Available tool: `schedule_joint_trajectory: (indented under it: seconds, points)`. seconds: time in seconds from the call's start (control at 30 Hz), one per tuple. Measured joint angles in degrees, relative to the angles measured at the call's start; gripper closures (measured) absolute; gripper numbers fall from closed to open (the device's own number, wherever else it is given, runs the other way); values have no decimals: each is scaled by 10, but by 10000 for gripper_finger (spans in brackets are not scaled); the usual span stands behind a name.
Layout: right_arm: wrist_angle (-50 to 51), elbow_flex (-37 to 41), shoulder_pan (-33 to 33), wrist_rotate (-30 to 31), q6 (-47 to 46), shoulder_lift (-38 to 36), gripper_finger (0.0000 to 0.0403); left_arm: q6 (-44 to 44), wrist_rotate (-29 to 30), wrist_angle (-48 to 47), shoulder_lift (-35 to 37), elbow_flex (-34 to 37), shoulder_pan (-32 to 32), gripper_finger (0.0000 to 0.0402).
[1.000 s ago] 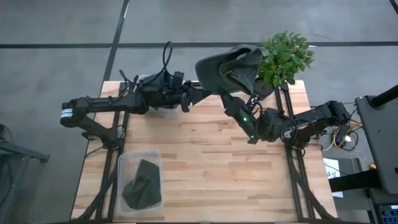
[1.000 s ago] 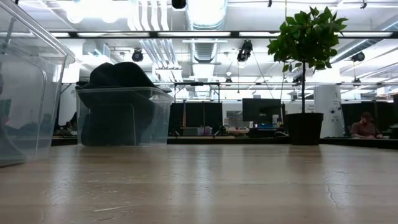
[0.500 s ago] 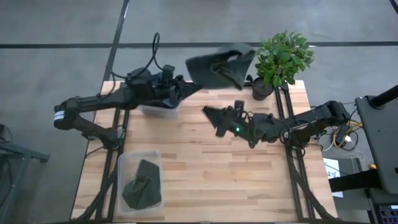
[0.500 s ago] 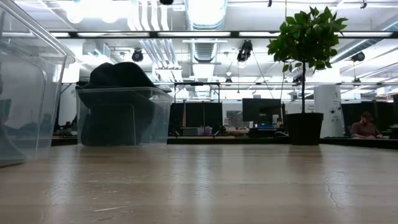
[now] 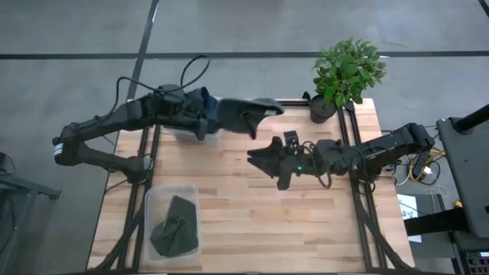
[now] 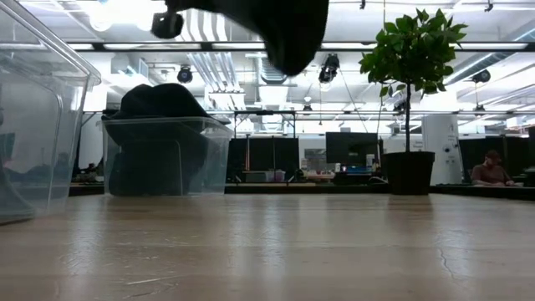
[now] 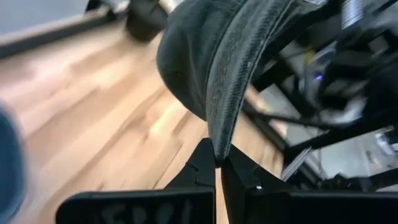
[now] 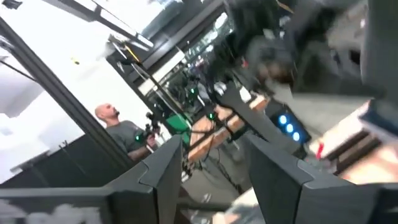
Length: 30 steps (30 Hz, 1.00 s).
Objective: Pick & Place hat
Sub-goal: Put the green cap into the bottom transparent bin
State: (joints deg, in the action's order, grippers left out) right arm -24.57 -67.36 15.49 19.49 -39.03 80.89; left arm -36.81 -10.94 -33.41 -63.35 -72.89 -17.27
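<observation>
A dark hat (image 5: 233, 114) hangs in the air over the table's far left part, with my left gripper (image 5: 205, 116) shut on it. In the low view only its lower part (image 6: 280, 29) shows at the top. In the left wrist view the hat (image 7: 230, 62) stretches away from the fingers. My right gripper (image 5: 263, 159) stands open over the table's middle, to the right of and nearer than the hat, with nothing between its fingers (image 8: 168, 168). My left gripper pinches the hat's rim edge (image 7: 219, 146) between its two fingertips. The fingers come roughly level from the table's left. The hat reaches out beyond them toward the right, sagging a little, lifted clear of the table.
A clear bin (image 5: 172, 221) at the near left holds another dark hat (image 5: 174, 229). A second clear bin (image 6: 167, 159), heaped with dark cloth, stands at the far left below my left arm. A potted plant (image 5: 348, 72) stands at the far right corner.
My right gripper has opened, let go of the hat and dropped toward the table's middle. My left gripper has carried the hat away from the plant toward the table's left and lower, so that it now shows at the top of the low view.
</observation>
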Motion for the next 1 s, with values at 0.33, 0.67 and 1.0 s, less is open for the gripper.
schedule_joint_trajectory:
  seconds: [0.33, 0.67, 1.0]
  points:
    - [321, -184, 0, 123, 107, -21, 238, -14, -128, -212, 3, -38, 1, 399]
    - [707, -444, -38, 116, 72, 67, 203, -18, -211, -310, -31, -51, 2, 399]
    - [864, -592, -107, -78, 64, 204, 186, 7, -240, -308, -60, -53, 20, 398]
